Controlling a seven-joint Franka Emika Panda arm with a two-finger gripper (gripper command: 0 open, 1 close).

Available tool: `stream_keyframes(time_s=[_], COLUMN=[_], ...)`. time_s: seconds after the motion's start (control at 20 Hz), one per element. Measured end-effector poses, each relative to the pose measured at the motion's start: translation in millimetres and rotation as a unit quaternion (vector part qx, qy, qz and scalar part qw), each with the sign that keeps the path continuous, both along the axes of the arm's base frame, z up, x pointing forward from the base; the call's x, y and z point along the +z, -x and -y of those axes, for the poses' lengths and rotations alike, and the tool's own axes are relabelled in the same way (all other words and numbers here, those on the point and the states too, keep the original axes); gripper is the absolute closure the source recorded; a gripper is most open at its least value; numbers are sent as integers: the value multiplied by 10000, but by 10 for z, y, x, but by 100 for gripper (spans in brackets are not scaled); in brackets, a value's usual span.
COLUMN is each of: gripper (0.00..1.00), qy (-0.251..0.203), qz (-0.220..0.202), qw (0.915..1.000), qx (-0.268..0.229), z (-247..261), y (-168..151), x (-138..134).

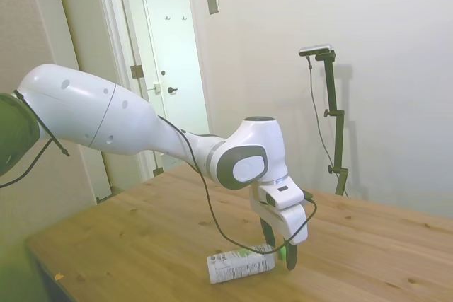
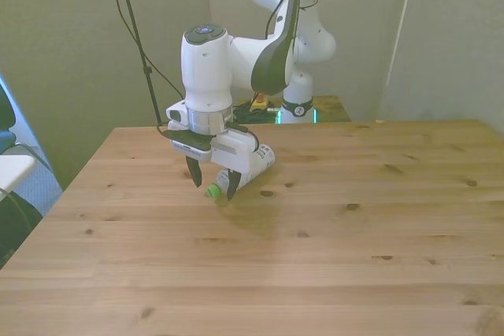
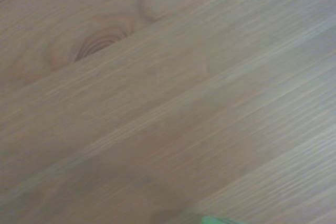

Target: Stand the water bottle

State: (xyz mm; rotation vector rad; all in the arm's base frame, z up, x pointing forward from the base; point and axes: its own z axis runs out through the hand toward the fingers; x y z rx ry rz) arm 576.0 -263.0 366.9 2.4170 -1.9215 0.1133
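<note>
- On the wooden table (image 1: 141,235), the water bottle (image 1: 241,264) lies flat on its side, not standing yet.
- Its green cap (image 2: 212,191) points toward the near edge in the front view, and its bottom points back toward the far edge.
- In the front view the bottle sits toward the front view's left half of the table, well away from every edge.
- The gripper (image 2: 213,182) hangs low over the cap end, with its two fingers apart.
- One finger is on each side of the neck, and the cap shows between them.
- The fingers do not seem to squeeze the bottle yet, though it is hard to be sure.
- The wrist view shows blurry wood and only a tiny bit of green (image 3: 218,219) at its edge.
- To do this step well, the fingers should close gently on the neck just behind the cap.
- Then the arm should lift that end slowly, so the bottom stays on the wood and the bottle swings up.
- A light, round bottle can roll or slip, so a slow, firm hold is best.
- It should let go only when the bottle rests flat on its bottom.
</note>
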Motion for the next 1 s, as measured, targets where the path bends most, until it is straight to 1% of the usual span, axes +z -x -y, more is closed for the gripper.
stream_keyframes(time_s=[0.6,0.8,0.9,1.0], gripper=[100,100,100,100], qy=[-135,-376,-484,-537], qz=[74,117,103,148], qw=[9999,9992,9988,9984], qx=[-64,13,53,93], z=[18,4,-17,-44], y=[-1,8,15,18], x=[3,7,54,157])
